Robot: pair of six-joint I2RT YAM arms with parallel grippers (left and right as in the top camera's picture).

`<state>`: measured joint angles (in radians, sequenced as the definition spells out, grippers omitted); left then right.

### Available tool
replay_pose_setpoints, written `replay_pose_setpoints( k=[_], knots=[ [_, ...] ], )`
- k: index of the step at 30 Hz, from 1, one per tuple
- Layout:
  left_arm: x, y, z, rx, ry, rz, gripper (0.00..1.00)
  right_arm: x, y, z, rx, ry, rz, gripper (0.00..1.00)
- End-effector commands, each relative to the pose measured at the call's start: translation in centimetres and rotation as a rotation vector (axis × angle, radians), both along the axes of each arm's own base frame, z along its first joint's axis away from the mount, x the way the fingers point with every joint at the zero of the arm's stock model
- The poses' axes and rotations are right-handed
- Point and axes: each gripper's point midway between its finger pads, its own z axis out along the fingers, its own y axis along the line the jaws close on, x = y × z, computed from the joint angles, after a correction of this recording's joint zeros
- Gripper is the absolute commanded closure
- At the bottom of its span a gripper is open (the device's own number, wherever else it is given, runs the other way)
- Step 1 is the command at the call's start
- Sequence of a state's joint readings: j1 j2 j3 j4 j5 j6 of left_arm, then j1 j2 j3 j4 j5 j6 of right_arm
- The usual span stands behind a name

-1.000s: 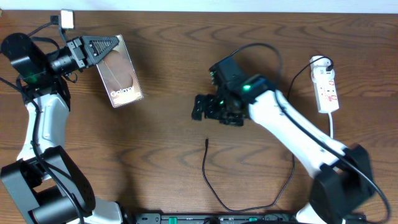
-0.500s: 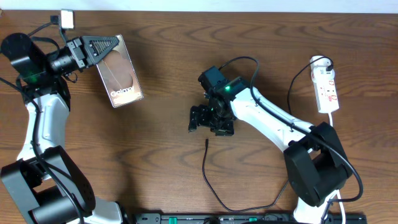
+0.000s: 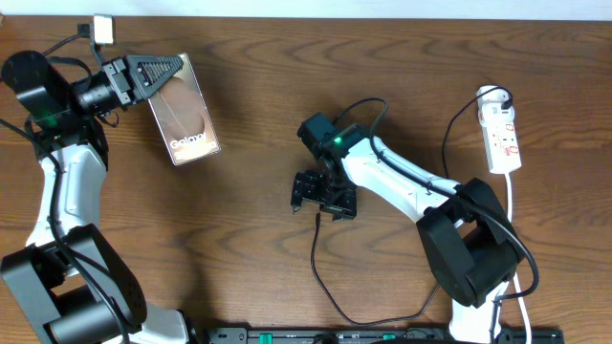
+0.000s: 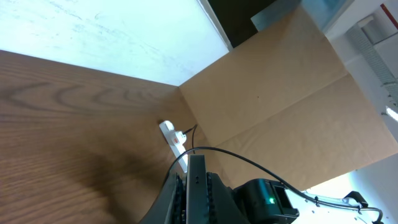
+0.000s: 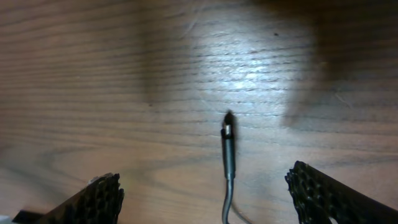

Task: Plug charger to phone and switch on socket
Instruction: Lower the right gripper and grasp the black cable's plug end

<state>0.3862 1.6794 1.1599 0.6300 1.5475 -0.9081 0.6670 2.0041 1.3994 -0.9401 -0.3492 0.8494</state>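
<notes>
Charger plug tip [image 3: 316,218] lies flat on the wooden table [image 3: 249,220], near the middle and a touch toward the near edge. In the right wrist view the tip [image 5: 228,134] points away, with bare wood on both sides of it. Its thin black cable [image 3: 330,291] runs toward the near edge, loops to the right, then climbs toward the far right.

Right over that tip is the right gripper [image 3: 322,199]. Its jaws are spread wide with nothing in them, and the two ribbed fingers [image 5: 99,199] straddle the plug without touching it.

Over at the far left, the phone [image 3: 184,110] shows its "Galaxy" lettering and sits at a slant. The left gripper [image 3: 158,67] is closed tight on the phone's far edge. In the left wrist view its fingers [image 4: 180,196] are pressed close together.

Far right is the socket [image 3: 503,134], a white power strip with red markings, well apart from both the plug tip and the phone. A plug head [image 3: 491,95] sits at the strip's far end, and the strip's white cord [image 3: 510,196] trails toward the near edge. The left wrist camera picks up the socket [image 4: 174,138] small in the distance, across the table.
</notes>
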Motion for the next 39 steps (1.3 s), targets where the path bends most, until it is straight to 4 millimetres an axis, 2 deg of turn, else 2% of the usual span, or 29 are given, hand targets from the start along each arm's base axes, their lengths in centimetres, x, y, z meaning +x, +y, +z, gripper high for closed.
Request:
replay_pose_setpoints(
  k=[1, 8, 15, 21, 25, 26, 34, 39],
  knots=[
    [-0.5, -0.1, 0.8, 0.015, -0.032, -0.02, 0.93, -0.4, 0.1, -0.7, -0.033, 0.017, -0.016, 0.15],
    [-0.5, -0.1, 0.8, 0.015, -0.032, -0.02, 0.92, -1.3, 0.2, -1.9, -0.06, 0.052, -0.003, 0.2],
    [-0.5, -0.1, 0.8, 0.015, -0.032, -0.02, 0.93, -1.8, 0.6, -2.1, -0.066, 0.055, 0.004, 0.23],
    [-0.5, -0.1, 0.8, 0.015, -0.032, -0.02, 0.92, -1.5, 0.2, -2.3, -0.091, 0.037, 0.002, 0.3],
    [-0.5, -0.1, 0.8, 0.015, -0.032, -0.02, 0.92, -1.5, 0.2, -2.3, -0.098, 0.034, 0.001, 0.41],
    [-0.5, -0.1, 0.8, 0.015, -0.032, -0.02, 0.92, -1.5, 0.2, -2.4, -0.099, 0.034, 0.001, 0.47],
    [-0.5, -0.1, 0.8, 0.015, -0.032, -0.02, 0.93, -1.7, 0.0, -2.9, -0.11, 0.047, 0.001, 0.55],
    [-0.5, -0.1, 0.8, 0.015, -0.032, -0.02, 0.93, -1.7, 0.1, -2.9, -0.11, 0.05, -0.004, 0.66]
  ],
)
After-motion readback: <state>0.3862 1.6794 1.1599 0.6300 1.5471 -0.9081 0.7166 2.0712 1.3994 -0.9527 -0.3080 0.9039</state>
